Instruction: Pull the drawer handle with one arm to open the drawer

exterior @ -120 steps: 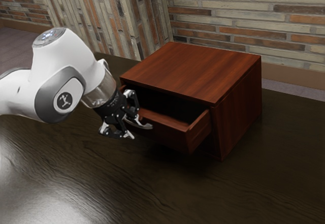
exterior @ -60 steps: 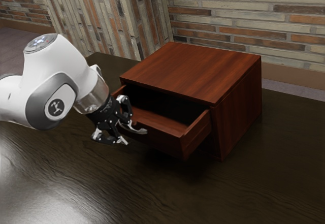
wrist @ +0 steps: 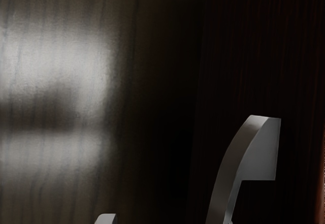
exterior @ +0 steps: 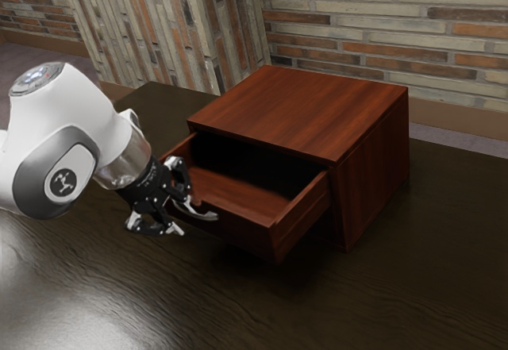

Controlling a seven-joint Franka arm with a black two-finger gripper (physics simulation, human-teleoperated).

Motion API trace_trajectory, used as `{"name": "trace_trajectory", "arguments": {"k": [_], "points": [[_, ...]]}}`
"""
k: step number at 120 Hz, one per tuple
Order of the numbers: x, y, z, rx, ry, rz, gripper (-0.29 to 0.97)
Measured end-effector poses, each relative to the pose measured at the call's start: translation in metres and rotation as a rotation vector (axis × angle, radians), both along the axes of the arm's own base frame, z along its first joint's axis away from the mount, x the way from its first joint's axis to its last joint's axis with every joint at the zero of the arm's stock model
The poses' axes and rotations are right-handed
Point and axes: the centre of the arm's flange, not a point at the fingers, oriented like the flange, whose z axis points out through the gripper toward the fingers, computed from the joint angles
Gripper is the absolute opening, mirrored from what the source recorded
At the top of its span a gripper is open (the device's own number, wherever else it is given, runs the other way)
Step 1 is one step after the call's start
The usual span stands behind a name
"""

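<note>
A reddish wooden cabinet (exterior: 317, 120) stands on the dark table (exterior: 357, 294). Its single drawer (exterior: 254, 207) is pulled well out toward the exterior view's left, and its inside looks empty. A curved silver handle (exterior: 202, 211) sticks out of the drawer front. My black gripper (exterior: 176, 204) is open, one finger hooked behind that handle, with the white arm coming in from the left. In the wrist view the silver handle (wrist: 246, 168) curves up close under my hand, against the dark drawer front (wrist: 254, 56).
A brick wall (exterior: 381, 25) runs behind the table. Bare dark tabletop lies in front of the cabinet and to its right in the exterior view. The table's reflective surface (wrist: 56, 97) appears beside the drawer front in the wrist view.
My hand has moved toward the exterior view's left with one finger hooked behind the handle, and the drawer has slid farther out of the cabinet.
</note>
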Motion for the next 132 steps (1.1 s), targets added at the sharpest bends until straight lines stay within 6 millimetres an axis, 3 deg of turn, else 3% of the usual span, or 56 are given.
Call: {"name": "trace_trajectory", "arguments": {"k": [65, 132], "points": [[-0.028, 0.000, 0.001, 0.004, -0.013, 0.010, 0.17], [-0.030, 0.000, 0.011, 0.070, -0.031, -0.017, 0.23]]}}
